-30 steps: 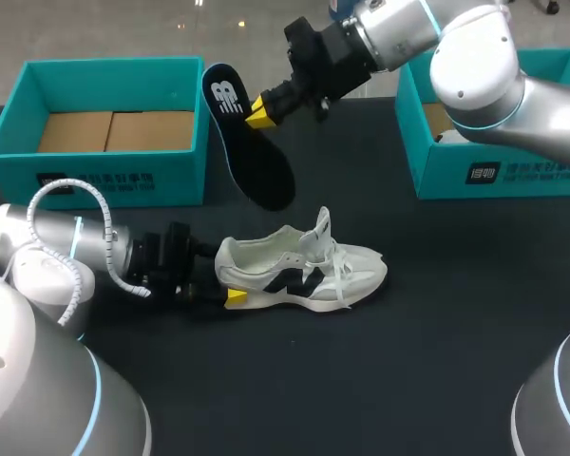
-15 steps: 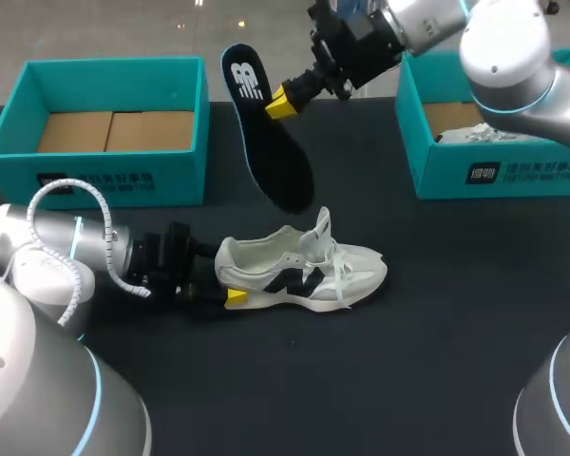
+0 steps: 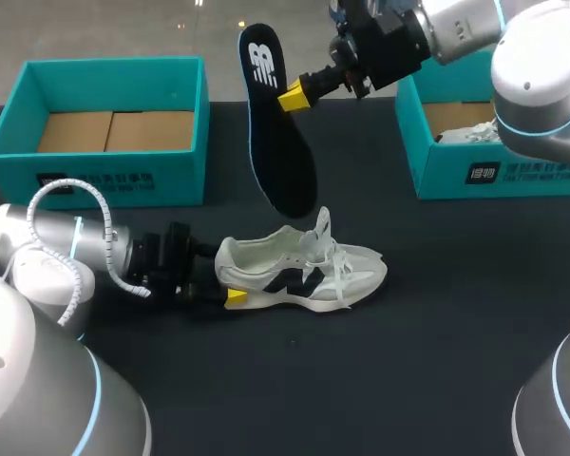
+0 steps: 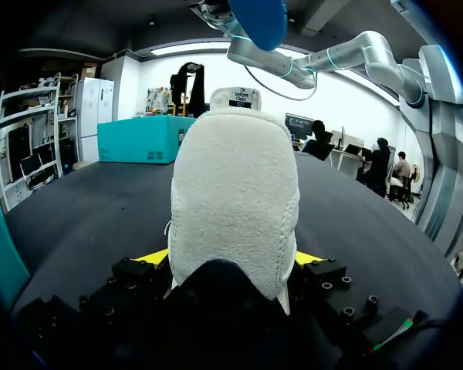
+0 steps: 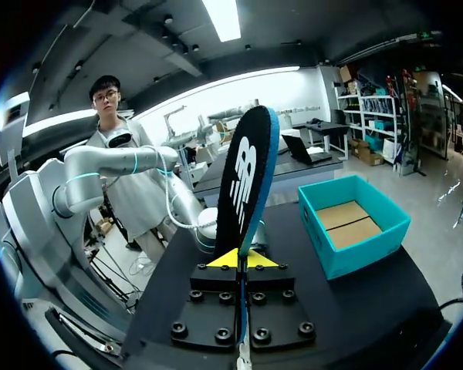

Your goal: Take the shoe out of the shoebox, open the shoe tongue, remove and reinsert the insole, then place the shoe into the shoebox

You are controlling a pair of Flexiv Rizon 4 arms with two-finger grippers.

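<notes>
Head view: my right gripper [image 3: 294,97] pinches the flat, dark, blue-edged insole [image 3: 277,152] near its heel end. The rounded toe hangs just above the white shoe [image 3: 304,271], which lies on the table. My left gripper [image 4: 233,258] clamps the fuzzy heel from both sides, and from that wrist the heel hides most of the shoe. A teal shoebox [image 3: 104,90] with a cardboard floor sits behind.

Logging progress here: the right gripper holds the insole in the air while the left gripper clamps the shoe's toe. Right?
Not quite: the left gripper clamps the shoe at its heel, not its toe, as the head view shows. The right gripper does hold the insole aloft.
</notes>
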